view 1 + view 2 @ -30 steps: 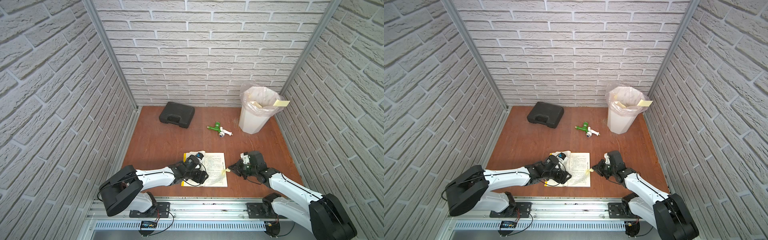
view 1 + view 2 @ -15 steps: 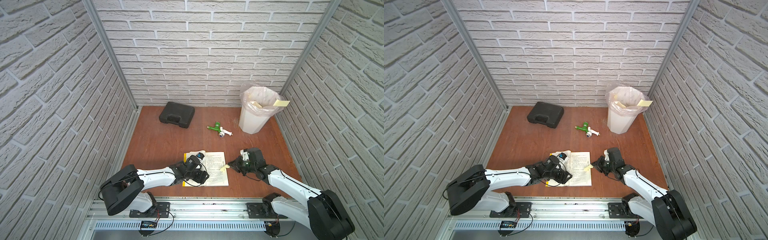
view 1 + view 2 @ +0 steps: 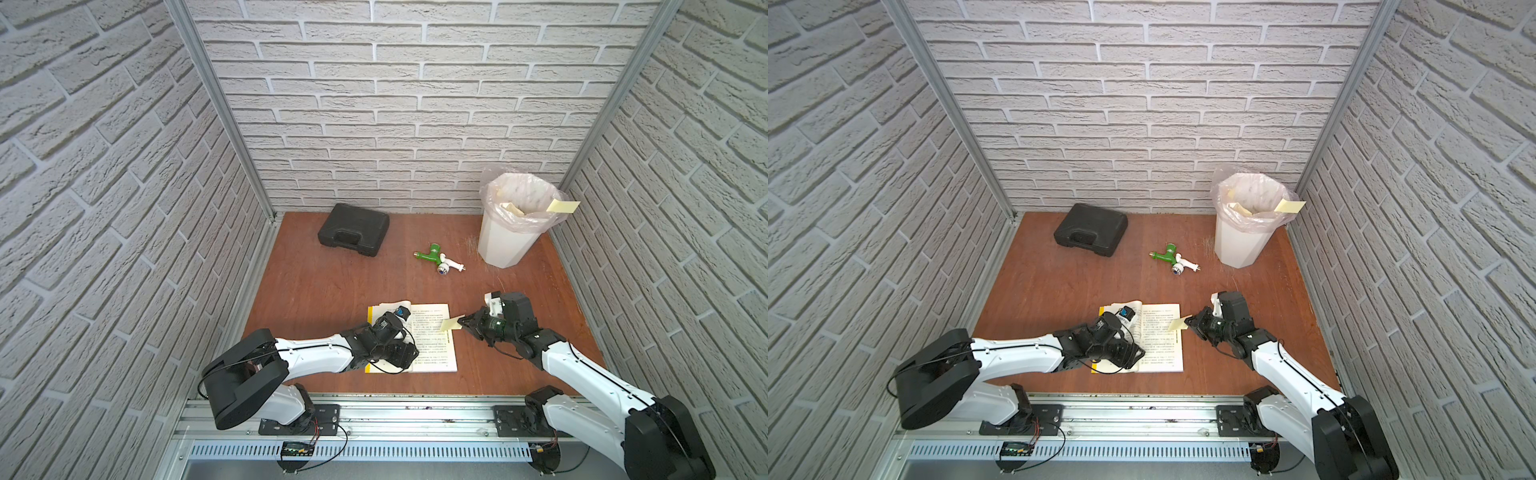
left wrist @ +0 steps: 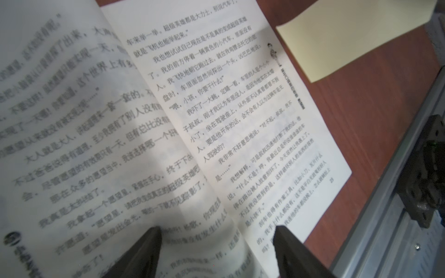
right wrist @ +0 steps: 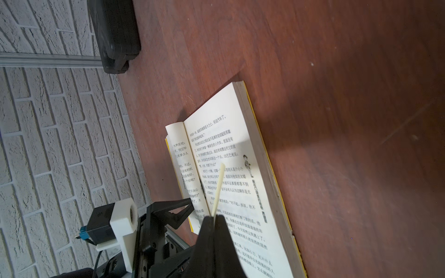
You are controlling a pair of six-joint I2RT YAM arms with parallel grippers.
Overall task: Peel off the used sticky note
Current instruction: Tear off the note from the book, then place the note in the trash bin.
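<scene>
R gripper (image 3: pixel 464 323) w/ sticky note (image 3: pixel 450 323)

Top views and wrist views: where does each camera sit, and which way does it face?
Top views: high above the front rail, looking down toward the back wall; left arm, right arm, book and bin show in both.
Left wrist: on the left arm, close over the book's pages; left claw, tips apart.
Right wrist: on the right arm, looking across the table at the book; right claw shut on the sticky note.
Shared: both wrist views show the book and the sticky note.
</scene>
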